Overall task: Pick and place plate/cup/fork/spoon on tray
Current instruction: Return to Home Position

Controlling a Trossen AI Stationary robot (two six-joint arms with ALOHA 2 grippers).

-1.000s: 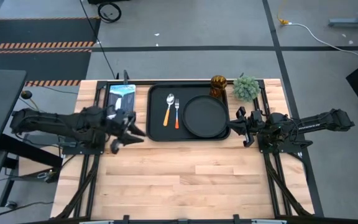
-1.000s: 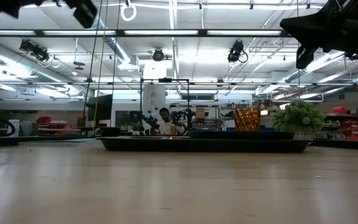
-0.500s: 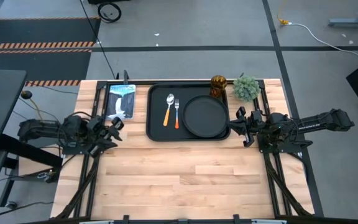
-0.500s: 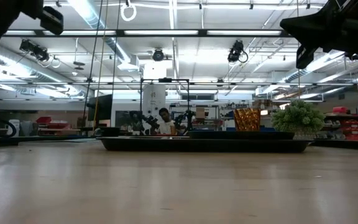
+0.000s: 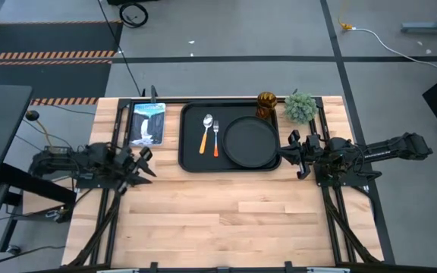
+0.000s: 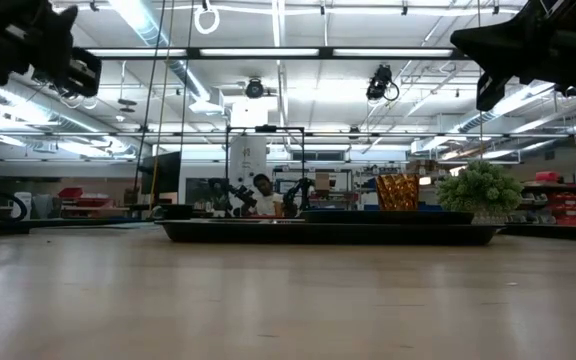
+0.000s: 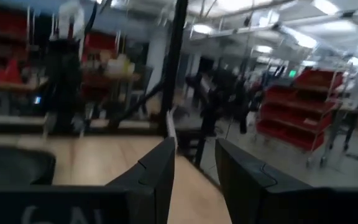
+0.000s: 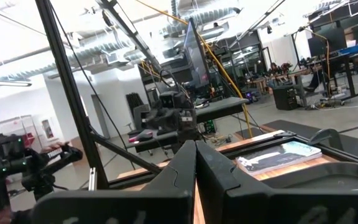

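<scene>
The black tray lies at the table's far middle. On it lie the round black plate at the right, and the spoon and the fork side by side at the left. The amber cup stands upright at the tray's far right corner and also shows in the low view. My left gripper is open and empty, left of the tray; its own view shows the gap. My right gripper is shut and empty beside the tray's right edge; it also shows in its own view.
A small green plant stands right of the cup at the far edge. A blue-white picture card lies left of the tray. The near half of the wooden table is bare wood. A person shows far off in the room.
My left gripper has drawn back from beside the tray toward the table's left edge. The things on the tray and my right arm have kept still.
</scene>
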